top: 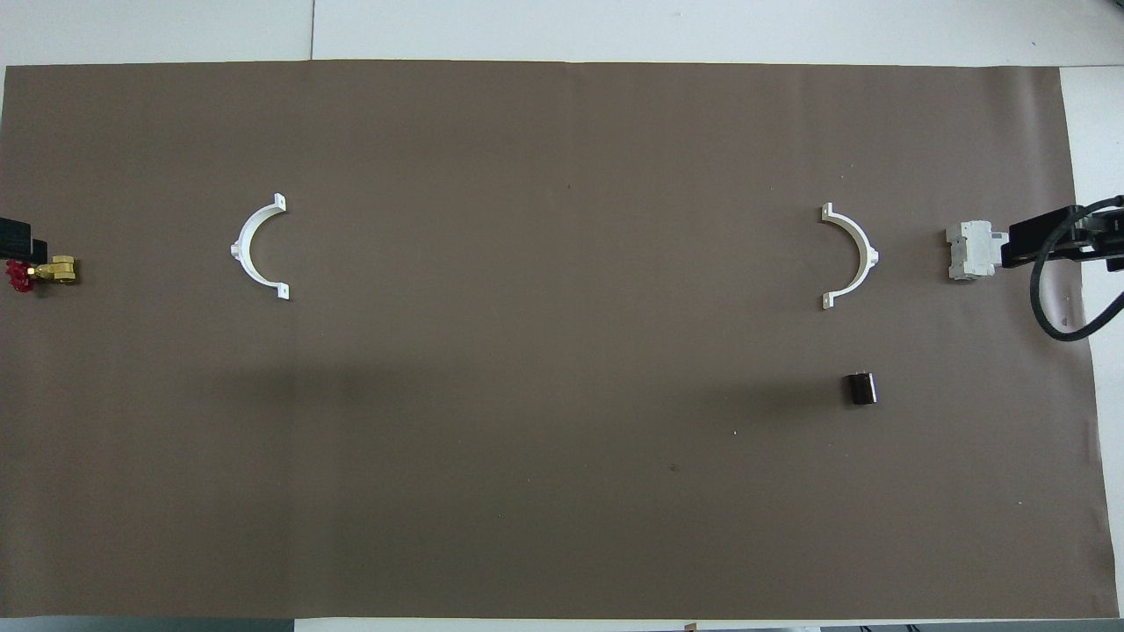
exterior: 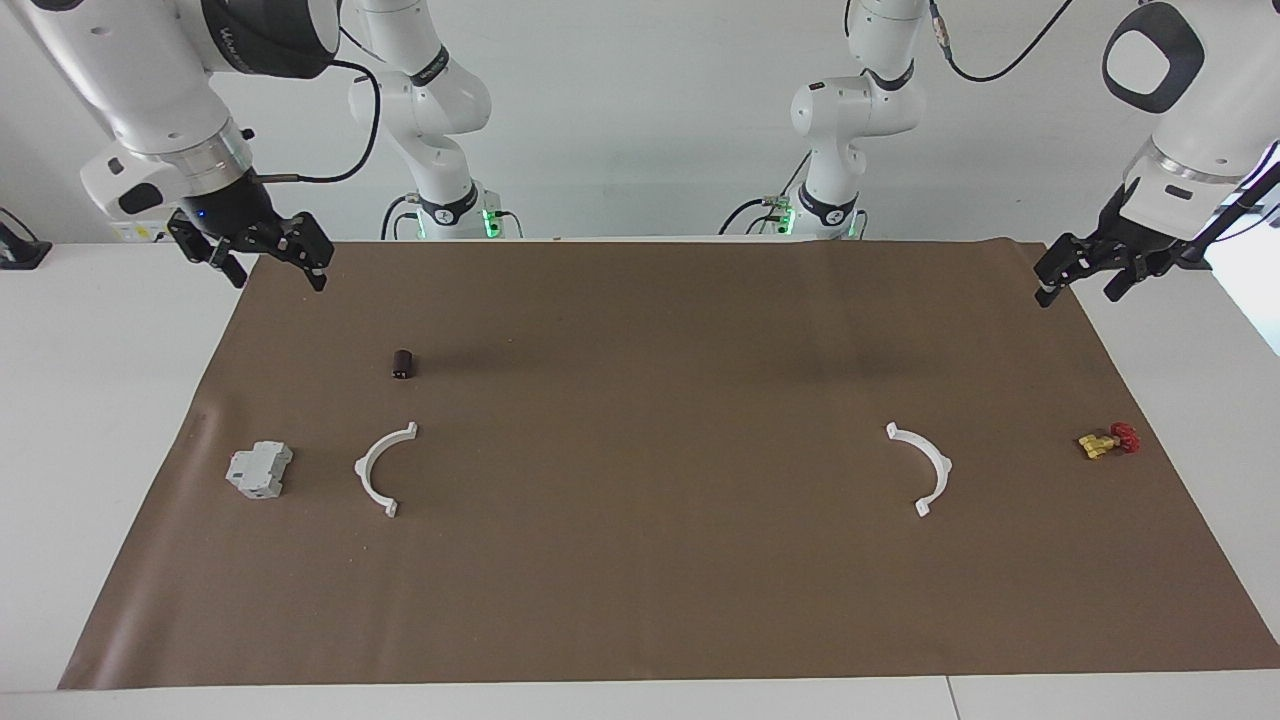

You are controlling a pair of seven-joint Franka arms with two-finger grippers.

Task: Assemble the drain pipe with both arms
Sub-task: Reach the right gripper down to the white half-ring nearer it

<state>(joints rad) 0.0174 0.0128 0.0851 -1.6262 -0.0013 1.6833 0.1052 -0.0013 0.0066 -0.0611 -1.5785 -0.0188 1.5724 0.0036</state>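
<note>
Nothing is picked up yet: both white half-rings, one (exterior: 383, 468) toward the right arm's end and one (exterior: 922, 466) toward the left arm's, lie well apart on the brown mat (exterior: 640, 600). The left gripper (exterior: 1085, 277) and right gripper (exterior: 268, 262) hang open and empty over the mat's left and right edges. Each arm likely must first descend and grasp its own half.

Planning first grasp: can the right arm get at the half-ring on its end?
Probably yes. The right pincer hangs open above the mat's edge; the half-ring lies bare, with the grey block beside it but apart.
</note>
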